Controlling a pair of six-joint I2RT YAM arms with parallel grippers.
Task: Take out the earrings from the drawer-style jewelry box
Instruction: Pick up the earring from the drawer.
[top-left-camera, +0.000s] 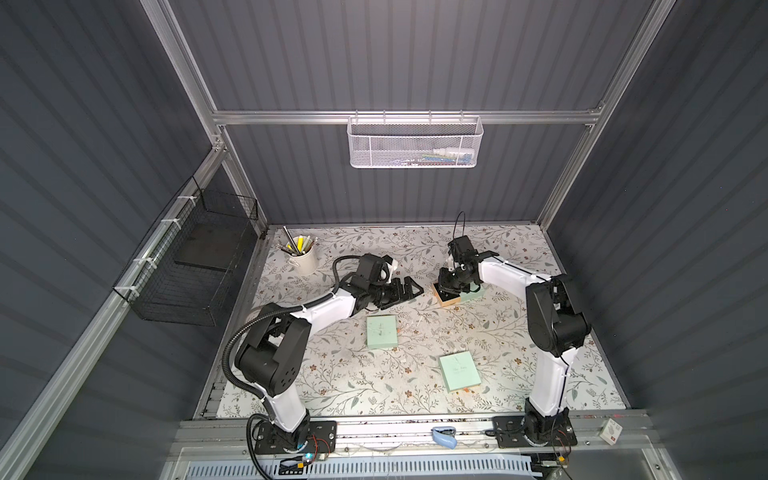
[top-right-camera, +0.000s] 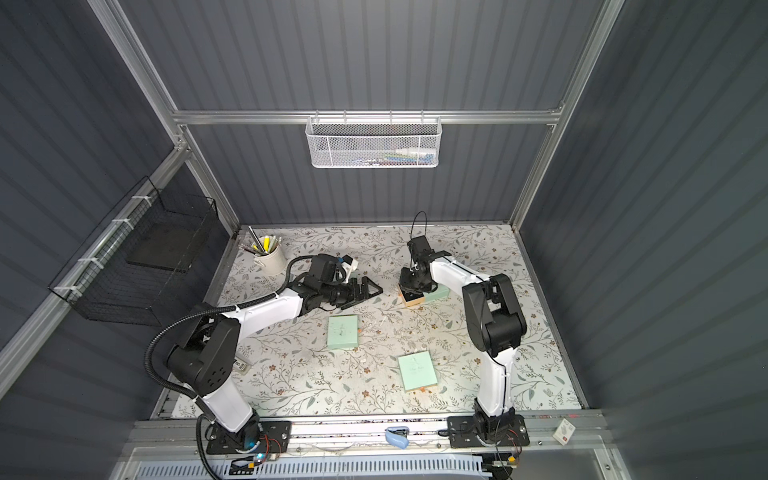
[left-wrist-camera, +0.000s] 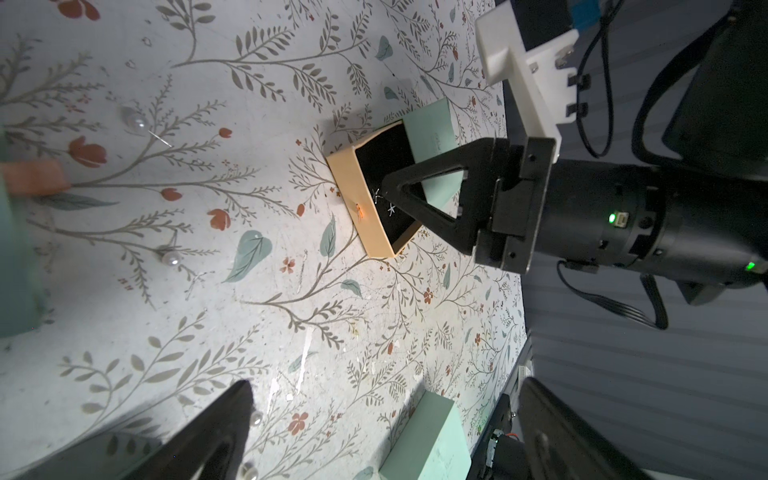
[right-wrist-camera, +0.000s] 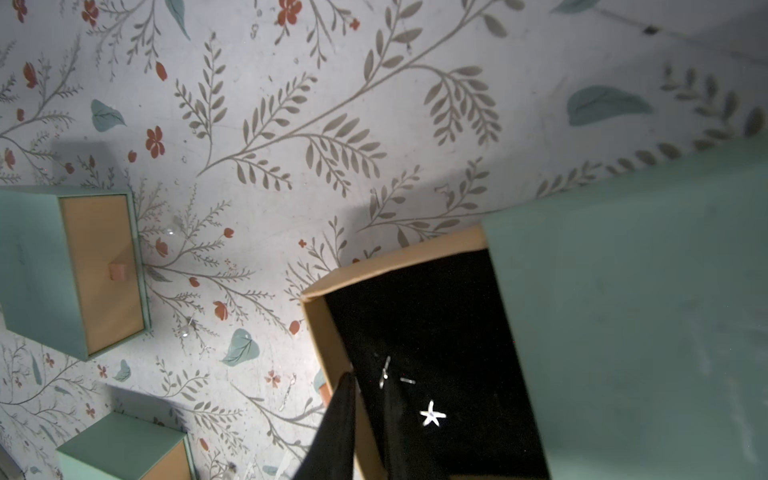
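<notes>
Your left end effector (top-left-camera: 405, 292) hangs wide open, low over the floral tabletop (top-left-camera: 332, 374), and holds nothing. Just right of it, the drawer (right-wrist-camera: 328, 332) stands pulled out of the mint jewelry box (right-wrist-camera: 644, 311). The earrings (right-wrist-camera: 432, 414), small white stars, lie on its black lining. Your right end effector (right-wrist-camera: 368, 386) points down at the drawer's front edge, its jaws slightly parted and visibly gripping nothing.

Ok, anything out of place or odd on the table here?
Pearl earrings lie scattered loose on the floral mat beside a closed mint box, not gathered anywhere; nothing else looks damaged.
</notes>
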